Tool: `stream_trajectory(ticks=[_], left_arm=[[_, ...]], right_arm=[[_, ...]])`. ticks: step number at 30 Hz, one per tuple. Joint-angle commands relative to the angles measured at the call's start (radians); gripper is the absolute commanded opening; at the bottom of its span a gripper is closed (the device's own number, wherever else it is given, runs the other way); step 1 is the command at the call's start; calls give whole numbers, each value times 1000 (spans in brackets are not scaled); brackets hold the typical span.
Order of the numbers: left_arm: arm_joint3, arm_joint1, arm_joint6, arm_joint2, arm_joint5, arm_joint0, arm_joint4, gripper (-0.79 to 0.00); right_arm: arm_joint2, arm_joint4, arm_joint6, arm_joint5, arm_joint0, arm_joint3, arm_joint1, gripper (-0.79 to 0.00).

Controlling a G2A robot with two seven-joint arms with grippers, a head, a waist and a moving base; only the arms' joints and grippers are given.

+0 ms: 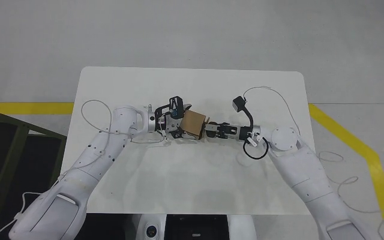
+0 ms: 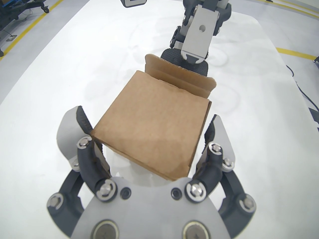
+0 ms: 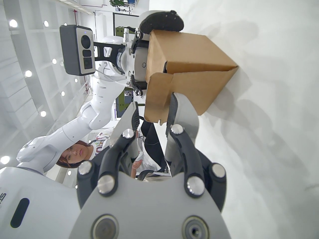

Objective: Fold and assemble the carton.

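left end effector (image 2: 147,125) wide open around light, crushable carton (image 2: 152,128); right end effector (image 3: 153,115) parted, i think astride flap (image 3: 159,93).

Top view: looked straight down from overhead, far off, took in whole tabletop (image 1: 192,186). Left wrist view: sat close behind left end effector (image 2: 147,119), faced across tabletop at carton (image 2: 159,105), right end effector (image 2: 192,62) beyond. Right wrist view: close, rolled sideways, faced back opposite way. Shared carton across all three.
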Motion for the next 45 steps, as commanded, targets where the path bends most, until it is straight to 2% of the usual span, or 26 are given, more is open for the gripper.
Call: stream_trajectory(ticks=[1, 5, 11, 30, 45], left_arm=[[0, 0, -2, -1, -1, 0, 1, 0], [1, 0, -1, -4, -2, 0, 2, 0], [1, 0, -1, -6, -6, 1, 4, 0], [-2, -1, -1, -16, -13, 4, 4, 0], [-11, 0, -1, -23, -16, 10, 5, 0]], right_arm=[[-5, -3, -1, 1, 7, 9, -2, -588], [-14, -18, -1, 11, 19, 24, -6, -616], [-14, -66, -3, 38, 36, 19, -5, -613], [9, -220, 5, 150, 40, -78, 13, -699], [-13, -252, -1, 180, 55, -104, 8, -699]])
